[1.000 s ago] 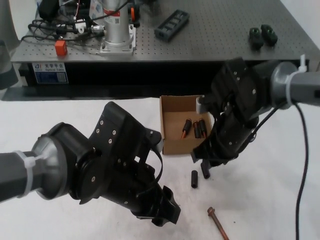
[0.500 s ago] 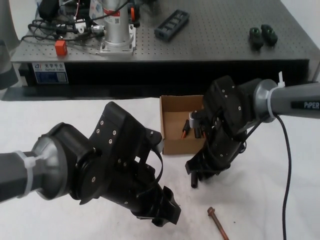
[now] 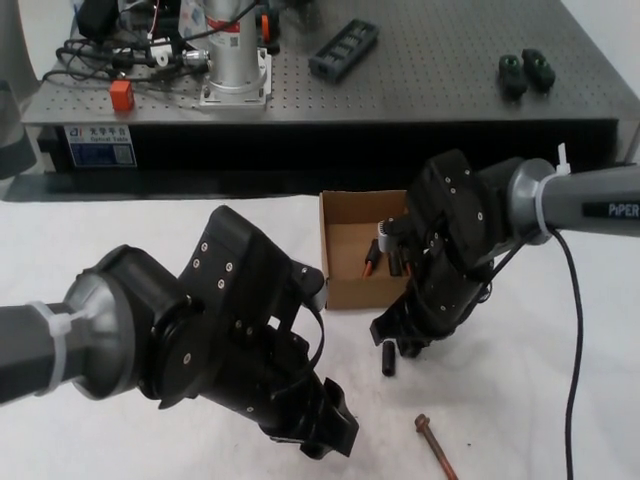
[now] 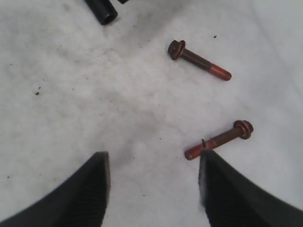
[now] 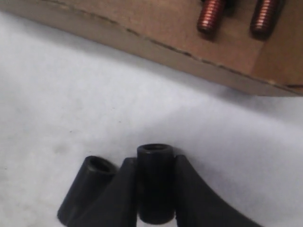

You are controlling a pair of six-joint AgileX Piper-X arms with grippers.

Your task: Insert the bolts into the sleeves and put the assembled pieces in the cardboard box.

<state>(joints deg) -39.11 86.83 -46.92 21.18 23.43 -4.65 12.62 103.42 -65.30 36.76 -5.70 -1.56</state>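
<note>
gripping a short black tubular sleeve (image 5: 155,189) by its sides near the brown cardboard box (image 5: 118,16), the right claw (image 5: 155,163) probably leaves its bore clear for a bolt, while the left claw (image 4: 152,158) hangs spread over two copper-red bolts (image 4: 218,140) (image 4: 199,60) on the white worktop (image 4: 71,94).

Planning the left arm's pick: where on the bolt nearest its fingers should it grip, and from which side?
Probably the mid-shank of the nearest bolt, from straight above, closing across its length: it lies flat on the white surface, and its flanged head is wider.
</note>
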